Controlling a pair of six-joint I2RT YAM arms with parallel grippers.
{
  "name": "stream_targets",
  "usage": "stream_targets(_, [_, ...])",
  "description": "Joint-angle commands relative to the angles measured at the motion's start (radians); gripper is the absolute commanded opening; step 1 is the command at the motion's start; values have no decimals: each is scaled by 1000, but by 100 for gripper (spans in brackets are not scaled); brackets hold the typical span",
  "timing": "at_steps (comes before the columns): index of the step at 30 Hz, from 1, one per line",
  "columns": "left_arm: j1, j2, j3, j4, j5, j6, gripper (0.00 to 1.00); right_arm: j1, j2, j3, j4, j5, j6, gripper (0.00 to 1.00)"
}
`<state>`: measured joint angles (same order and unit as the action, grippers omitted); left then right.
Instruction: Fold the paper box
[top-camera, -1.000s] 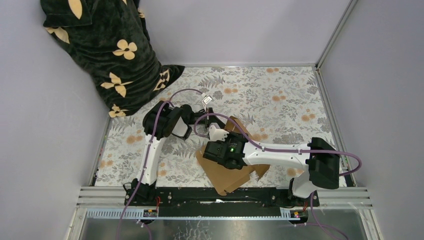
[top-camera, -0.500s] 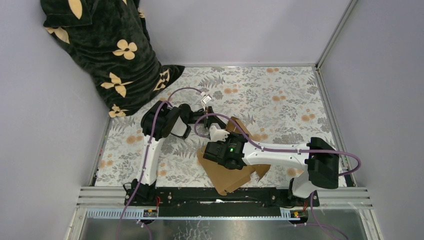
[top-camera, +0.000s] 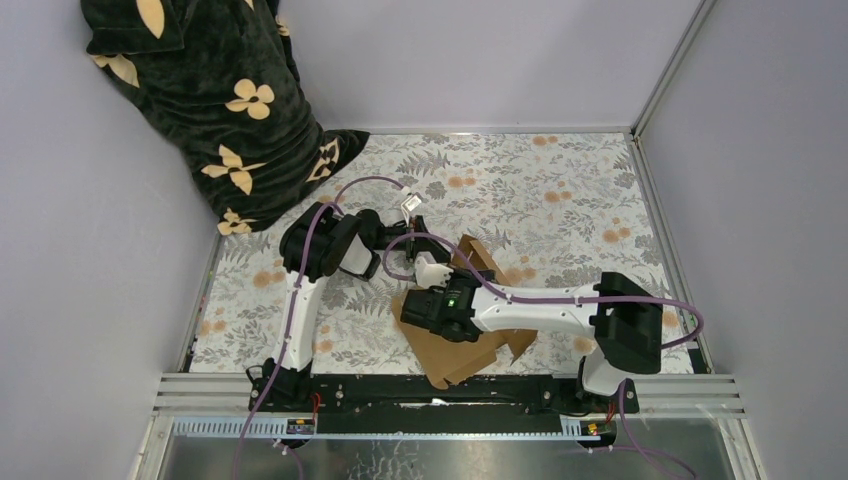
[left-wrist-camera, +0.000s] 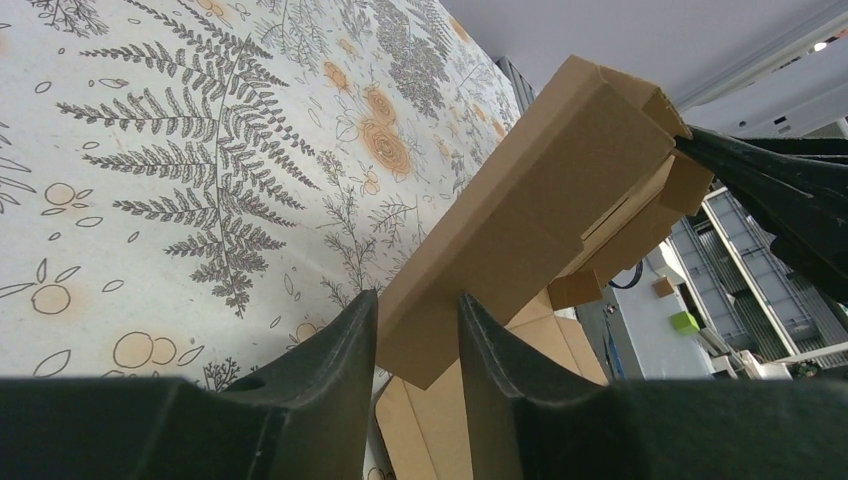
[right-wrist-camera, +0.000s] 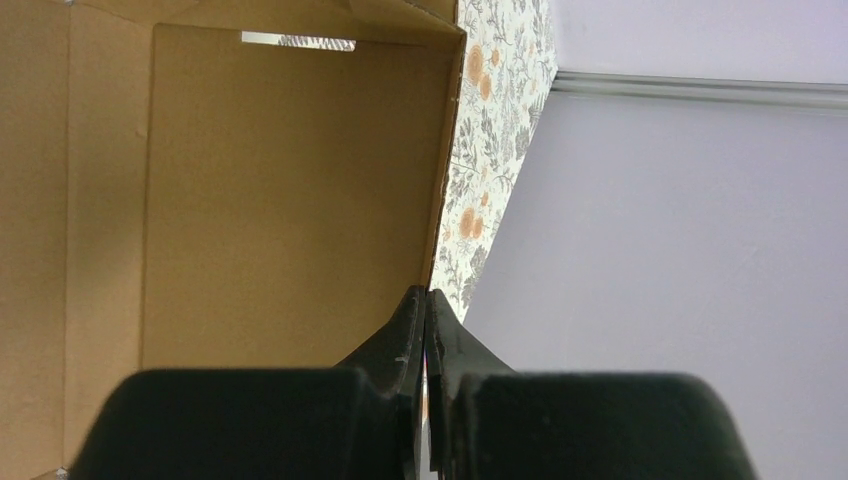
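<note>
The paper box (top-camera: 462, 348) is brown cardboard, partly folded, lying at the near middle of the floral table. One of its walls (left-wrist-camera: 540, 200) stands raised. My left gripper (left-wrist-camera: 417, 295) is open, and that wall's lower corner shows in the gap between the fingers; in the top view it (top-camera: 405, 262) reaches in from the left. My right gripper (right-wrist-camera: 427, 292) is shut, its tips at the edge of an upright wall, with the box's bare inside (right-wrist-camera: 280, 190) to their left. Whether the tips pinch that edge is not visible.
A black blanket with yellow flowers (top-camera: 220, 110) is heaped in the back left corner. Grey walls close in the table on three sides, and a metal rail (top-camera: 450, 392) with the arm bases runs along the near edge. The floral cloth (top-camera: 570, 200) stretches right and back.
My left gripper has opened from nearly shut and drawn back slightly. The right arm has shifted a little left and away, and the box moved slightly with it.
</note>
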<state>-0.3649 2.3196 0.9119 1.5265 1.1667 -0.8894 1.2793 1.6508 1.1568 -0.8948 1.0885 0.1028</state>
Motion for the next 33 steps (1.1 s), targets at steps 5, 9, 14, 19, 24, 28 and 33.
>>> stream_targets(5, [-18,-27,27,83,53,44,44,32,29,58,-59,66,33,2])
stream_targets(9, [-30,-22,47,84,54,47,44,40,38,61,-74,66,47,2])
stream_targets(14, [-42,-8,84,84,53,35,44,46,44,64,-85,64,55,2])
stream_targets(19, [-46,-5,90,84,48,29,45,48,48,61,-85,68,48,2])
stream_targets(24, [-43,-1,92,84,48,18,51,53,64,60,-88,75,47,2])
stream_targets(28, [-36,-3,92,84,53,15,51,66,88,71,-112,92,64,2])
stream_targets(33, [-28,-9,85,84,62,16,51,84,122,85,-139,104,83,2])
